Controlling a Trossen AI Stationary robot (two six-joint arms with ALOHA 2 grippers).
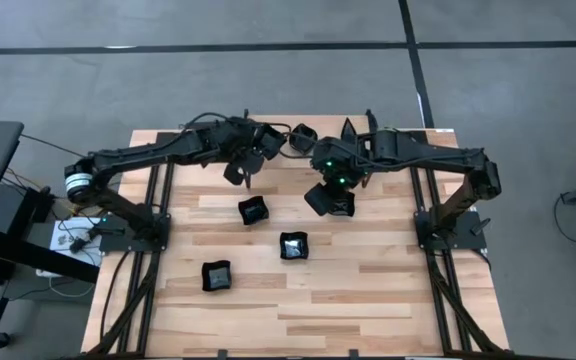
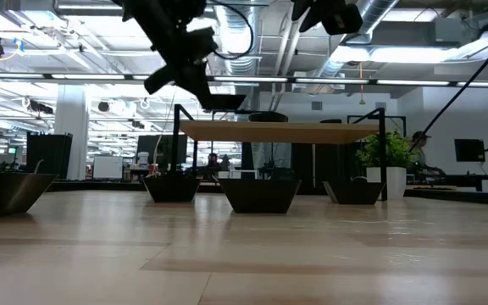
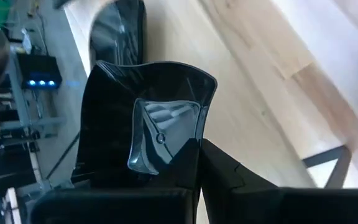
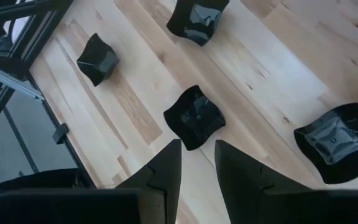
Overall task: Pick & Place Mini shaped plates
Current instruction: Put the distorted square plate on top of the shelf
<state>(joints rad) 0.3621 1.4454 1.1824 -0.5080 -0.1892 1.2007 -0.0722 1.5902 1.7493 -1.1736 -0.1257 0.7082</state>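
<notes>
My left gripper point(image 1: 240, 168) hangs over the back of the table, shut on the rim of a glossy black rounded-square mini shaped plate point(image 3: 160, 124). In the low view that plate point(image 2: 220, 102) is well above the wood. Three more square plates lie on the table: one in the middle point(image 1: 254, 210), one to its right point(image 1: 293, 245) and one nearer the front left point(image 1: 216, 275). My right gripper point(image 4: 197, 146) is open and holds nothing. It hovers over another plate point(image 4: 194, 116), its fingertips apart from it.
The low view has several plates standing in a row on the wood, the nearest at the far left point(image 2: 7, 191). A small green plant point(image 2: 385, 157) stands beyond the table at the right. Black frame rails point(image 1: 158, 215) run along both table sides.
</notes>
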